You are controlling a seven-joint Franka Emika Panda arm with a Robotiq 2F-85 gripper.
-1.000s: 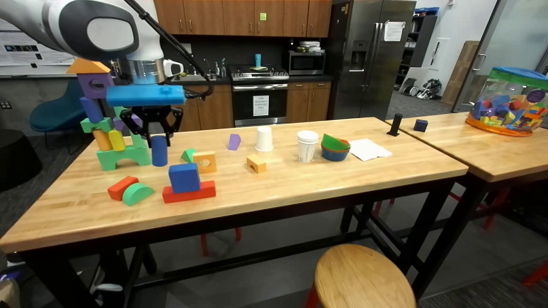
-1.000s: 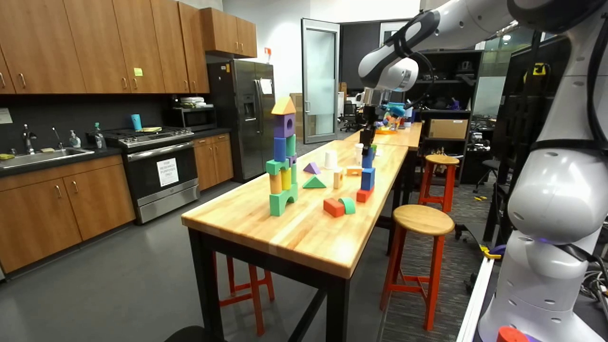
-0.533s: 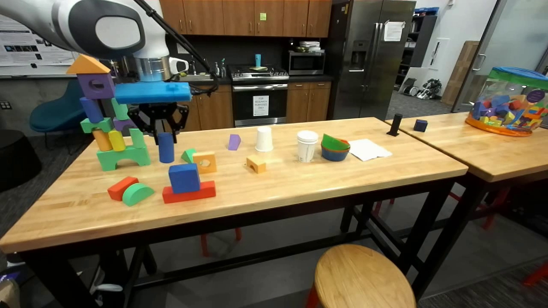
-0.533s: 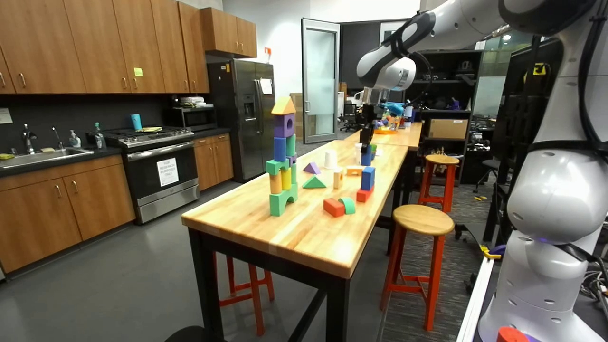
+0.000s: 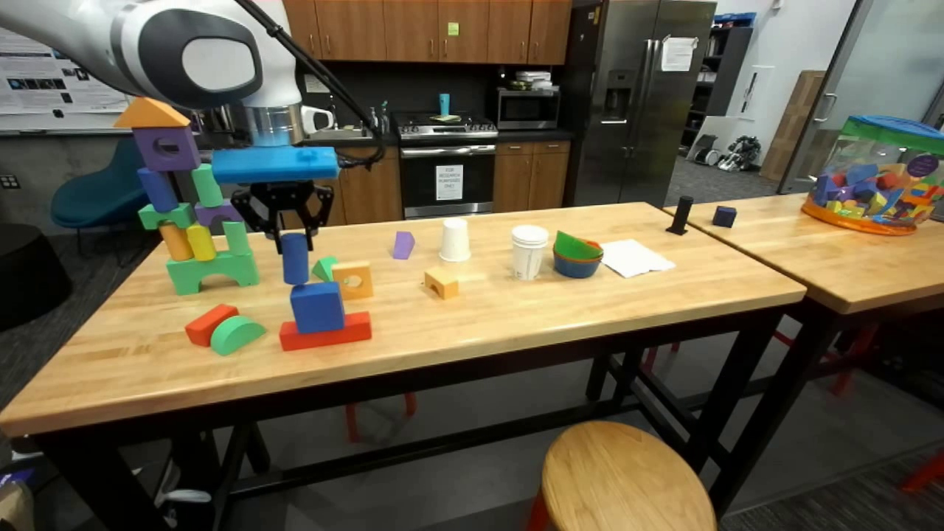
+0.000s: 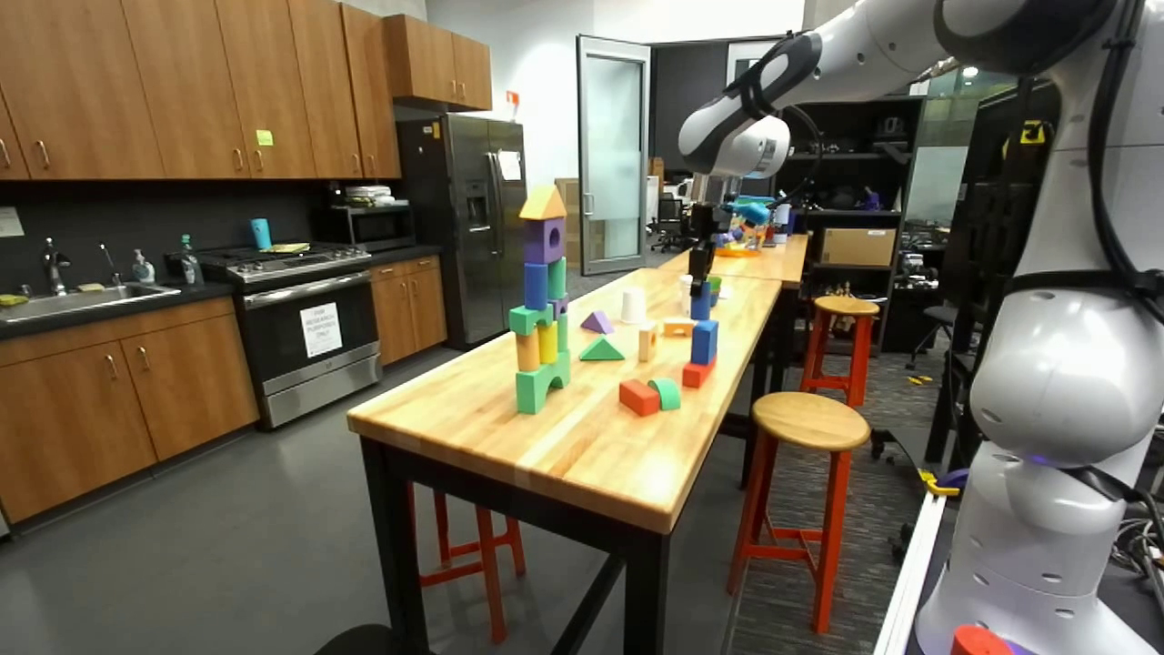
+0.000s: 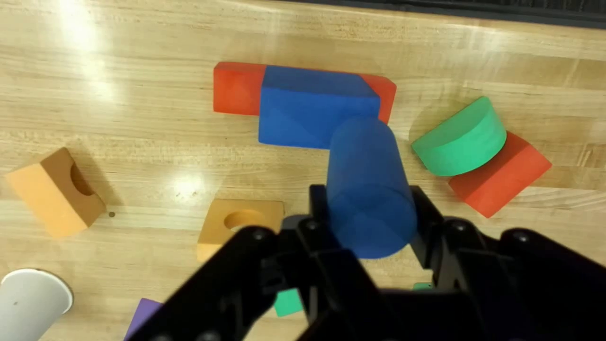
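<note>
Blue cylinder point(image 7: 369, 177): clamped upright in my end effector point(image 5: 296, 243), near the blue block point(image 7: 310, 113); I cannot confirm contact. Low lateral travel could strike that block and push it off the red bar point(image 5: 328, 340) beneath.

One blue cylinder point(image 7: 369, 187) in hand point(image 5: 295, 243); one tower point(image 6: 536, 284) apart from hand; below hand: one blue block point(image 7: 307, 109), two red blocks point(image 7: 239, 89) point(image 7: 504, 177), two orange blocks point(image 7: 52, 194) point(image 7: 214, 229), one green half-round point(image 7: 464, 144).

The white arm point(image 6: 873, 55) bears a black claw point(image 5: 296, 243).
</note>
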